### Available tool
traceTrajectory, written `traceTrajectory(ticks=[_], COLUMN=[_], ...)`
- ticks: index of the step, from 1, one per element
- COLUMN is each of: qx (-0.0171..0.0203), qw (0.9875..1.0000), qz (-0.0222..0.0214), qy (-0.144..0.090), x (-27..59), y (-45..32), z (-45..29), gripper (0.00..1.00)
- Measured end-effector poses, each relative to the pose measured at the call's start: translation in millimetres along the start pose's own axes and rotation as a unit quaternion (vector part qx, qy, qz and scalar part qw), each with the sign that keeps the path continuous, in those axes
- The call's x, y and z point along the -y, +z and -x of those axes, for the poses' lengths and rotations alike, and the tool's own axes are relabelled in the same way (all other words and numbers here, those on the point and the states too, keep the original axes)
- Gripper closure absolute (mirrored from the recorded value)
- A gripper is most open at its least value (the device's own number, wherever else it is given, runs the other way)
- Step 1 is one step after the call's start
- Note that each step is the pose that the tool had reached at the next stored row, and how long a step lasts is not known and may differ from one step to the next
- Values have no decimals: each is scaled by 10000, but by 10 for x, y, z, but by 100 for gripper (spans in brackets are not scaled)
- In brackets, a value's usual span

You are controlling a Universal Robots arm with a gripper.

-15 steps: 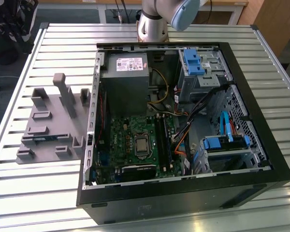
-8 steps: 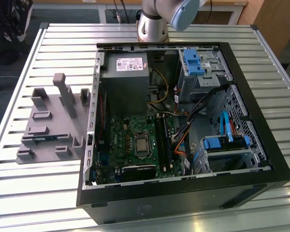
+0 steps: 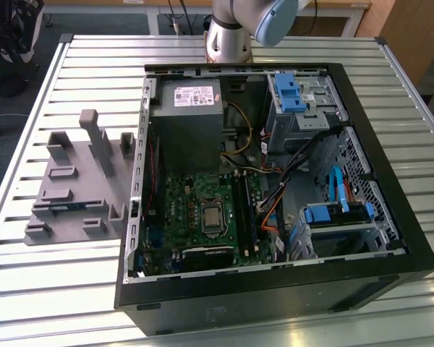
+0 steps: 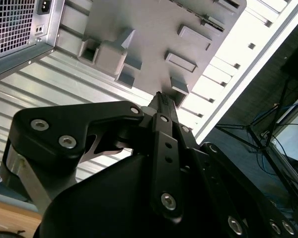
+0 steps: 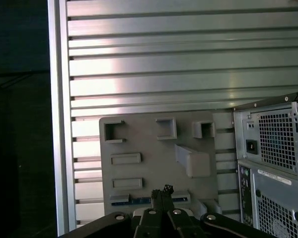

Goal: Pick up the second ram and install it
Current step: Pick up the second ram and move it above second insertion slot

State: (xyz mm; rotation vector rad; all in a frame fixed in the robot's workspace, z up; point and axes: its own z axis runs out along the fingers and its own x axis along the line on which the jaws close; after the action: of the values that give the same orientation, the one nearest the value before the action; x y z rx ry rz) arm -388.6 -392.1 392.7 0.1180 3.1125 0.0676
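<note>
The second ram [image 5: 134, 201] is a thin green-blue strip lying in a slot of the grey fixture tray [image 5: 154, 168]; the fingertips hide its middle. In the exterior view the ram [image 3: 71, 206] lies on the tray [image 3: 72, 188] to the left of the open computer case. My gripper [image 5: 162, 192] hangs well above the tray, over the ram's slot, with its fingertips [image 4: 159, 99] pressed together and nothing between them. The motherboard [image 3: 202, 210] lies inside the case with long black memory slots [image 3: 244, 210] beside the processor socket.
The open computer case [image 3: 390, 238] takes up the exterior view's right, with a power supply [image 3: 188, 108], drive cages and loose cables. The case's rear panel [image 5: 273, 163] stands close beside the tray. Upright posts [image 3: 98, 137] rise from the tray. The slatted table's edge [image 5: 59, 124] runs past it.
</note>
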Motion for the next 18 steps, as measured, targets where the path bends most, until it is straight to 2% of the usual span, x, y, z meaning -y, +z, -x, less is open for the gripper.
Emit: traceTrajectory(ticks=[10, 18], qx=[-1, -8], qw=[10000, 9998], qz=[0, 4], qy=[-20, -181], x=[0, 0], y=[0, 0], z=[-1, -2], gripper=[89, 89])
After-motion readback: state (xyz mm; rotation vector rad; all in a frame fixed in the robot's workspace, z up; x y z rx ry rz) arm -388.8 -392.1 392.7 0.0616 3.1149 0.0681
